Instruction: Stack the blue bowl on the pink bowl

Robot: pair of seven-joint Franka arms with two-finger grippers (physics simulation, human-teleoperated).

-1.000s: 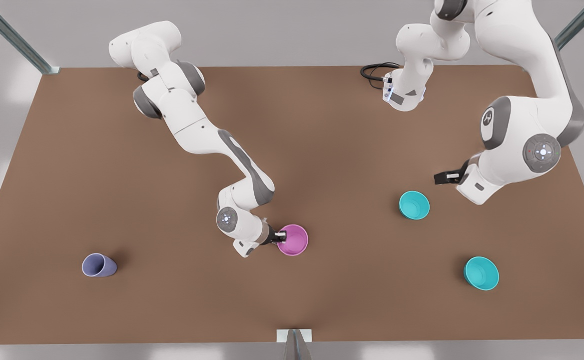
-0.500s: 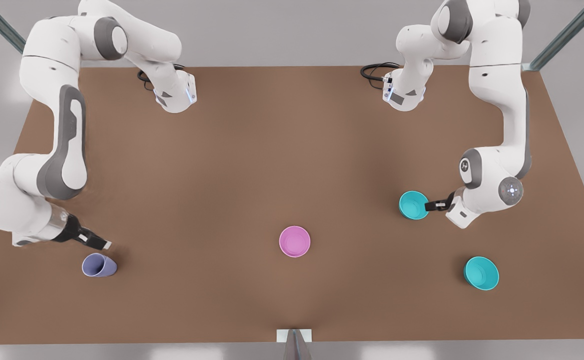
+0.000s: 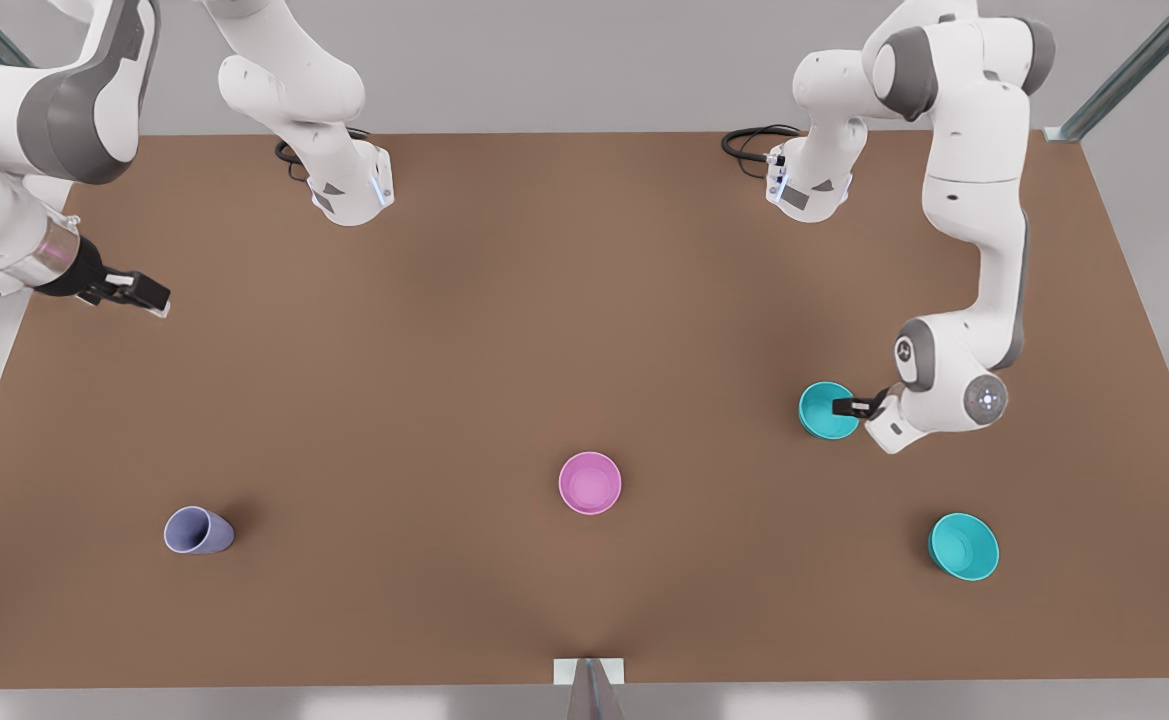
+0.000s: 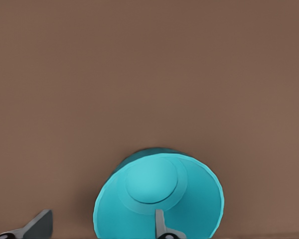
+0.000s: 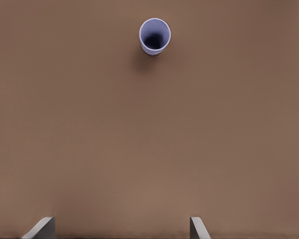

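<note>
The blue bowl [image 3: 826,410] stands upright on the front view's right side; it also shows close up as the blue bowl [image 4: 159,199] in the left wrist view. My left gripper [image 3: 847,406] is open and straddles its rim, one finger [image 4: 160,224] inside the bowl and the other finger [image 4: 39,225] outside. The left gripper [image 4: 99,228] sits low at the bowl's wall. The pink bowl [image 3: 590,482] stands alone near the table's front middle. My right gripper [image 3: 147,296] hangs open high at the front view's left edge, holding nothing, and the right gripper [image 5: 119,228] looks down on the table and the lavender cup.
A second teal bowl [image 3: 963,546] sits at the front right. A lavender cup [image 3: 198,530] stands at the front left, seen as the lavender cup [image 5: 154,36] in the right wrist view. Brown table [image 3: 504,300]; arm bases stand at its far edge.
The right gripper left the pink bowl, swung to the lavender cup, then rose toward the far left. The left gripper came down to the blue bowl and slid over its rim.
</note>
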